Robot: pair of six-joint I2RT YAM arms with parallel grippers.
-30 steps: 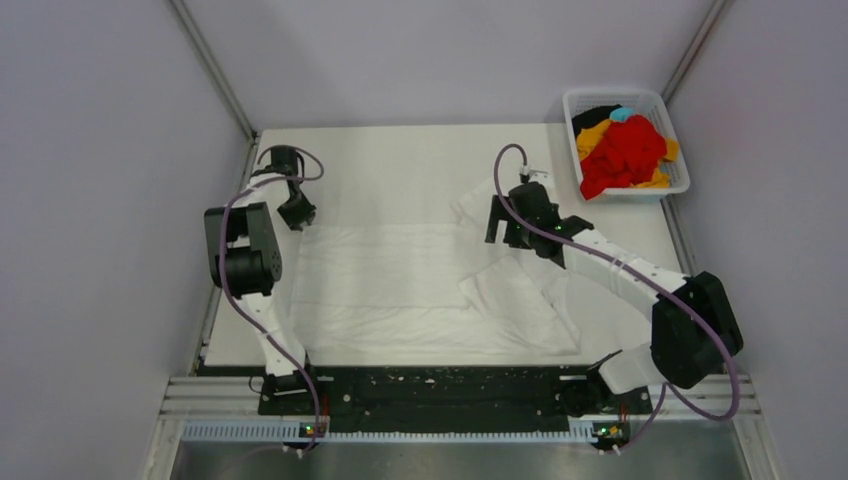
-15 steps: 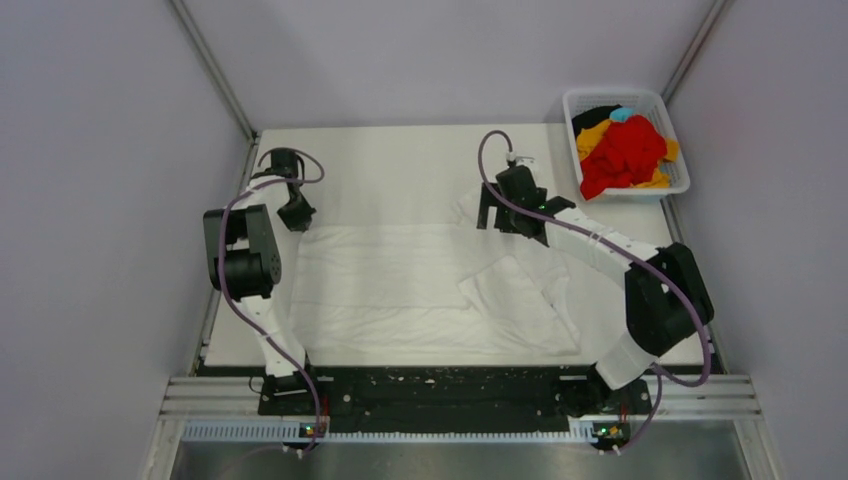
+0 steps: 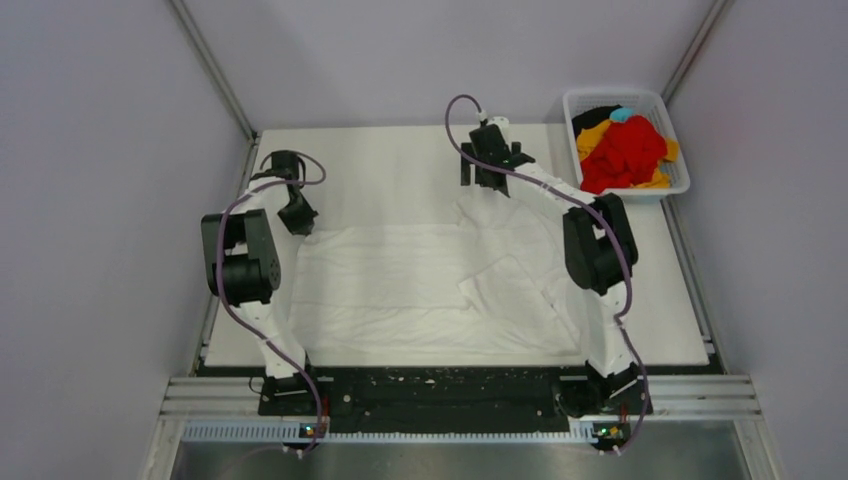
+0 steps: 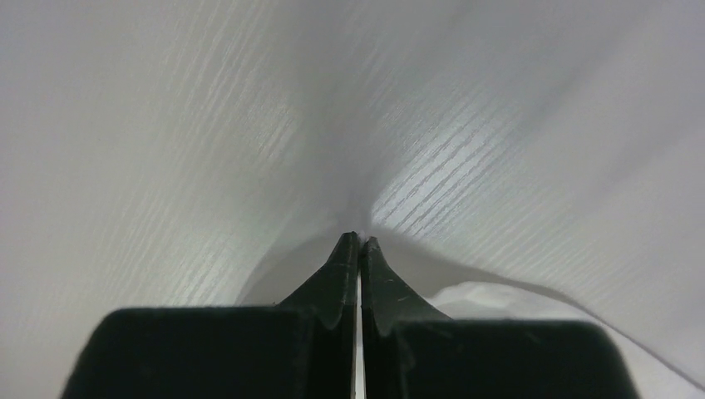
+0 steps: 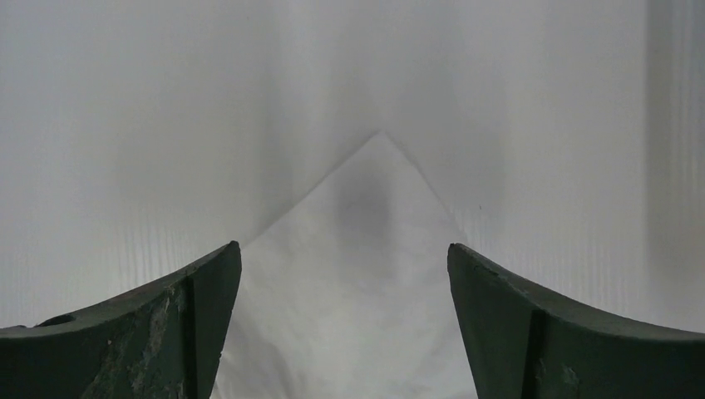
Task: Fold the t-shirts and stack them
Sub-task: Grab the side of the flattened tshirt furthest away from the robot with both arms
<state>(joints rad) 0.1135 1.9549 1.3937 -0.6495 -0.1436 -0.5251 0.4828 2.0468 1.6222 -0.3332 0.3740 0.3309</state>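
From above we saw the desk (image 3: 400, 160) with the white t-shirt (image 3: 400, 285) spread across its middle, its right part folded over. Only this view showed the basket (image 3: 569, 115) at the far right corner, holding the coloured t-shirts (image 3: 625, 150). Only the left wrist view showed the left hand (image 4: 358, 238) pinched together on a pucker of the white t-shirt. The right wrist view showed the right hand (image 5: 342, 249) wide apart over a cloth corner.

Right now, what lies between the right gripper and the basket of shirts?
Only bare tabletop separates the right gripper from the white mesh basket, as the top external view shows.
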